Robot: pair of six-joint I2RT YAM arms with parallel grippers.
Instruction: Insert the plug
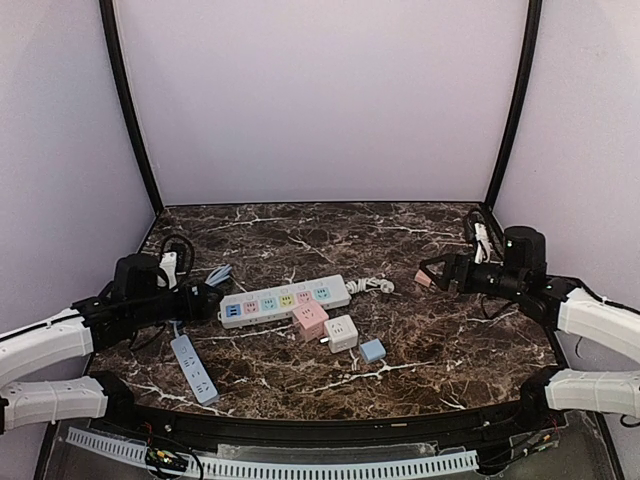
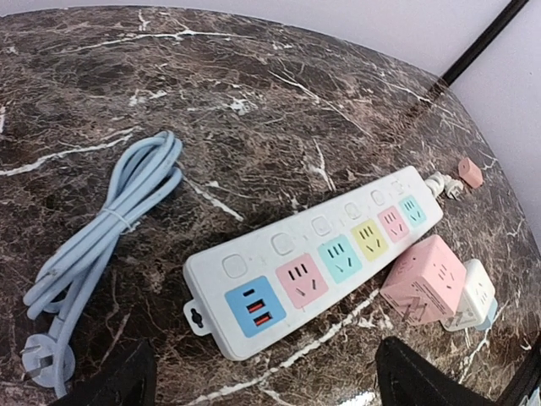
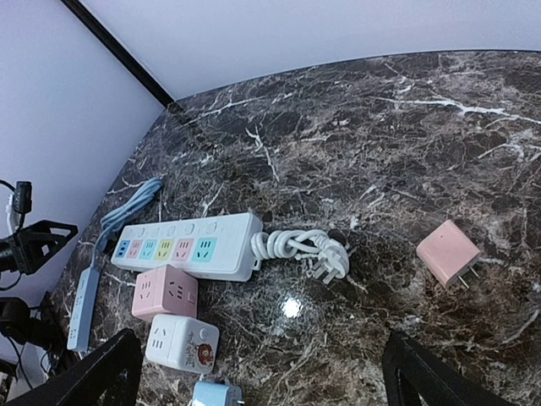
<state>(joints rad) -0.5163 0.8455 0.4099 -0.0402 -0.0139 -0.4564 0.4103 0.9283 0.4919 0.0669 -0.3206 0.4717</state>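
Note:
A white power strip (image 1: 285, 298) with coloured sockets lies mid-table; it also shows in the left wrist view (image 2: 321, 254) and the right wrist view (image 3: 182, 245). Its white cord and plug (image 3: 308, 251) are coiled at its right end. A small pink plug (image 1: 424, 279) lies on the table to the right, seen too in the right wrist view (image 3: 446, 252). My left gripper (image 1: 214, 296) is open and empty just left of the strip's end. My right gripper (image 1: 434, 272) is open and empty, hovering right beside the pink plug.
A pink cube adapter (image 1: 311, 320), a white cube adapter (image 1: 341, 333) and a small blue plug (image 1: 372, 350) lie in front of the strip. A second blue-grey strip (image 1: 193, 368) lies front left, with its blue cord (image 2: 110, 245) coiled behind.

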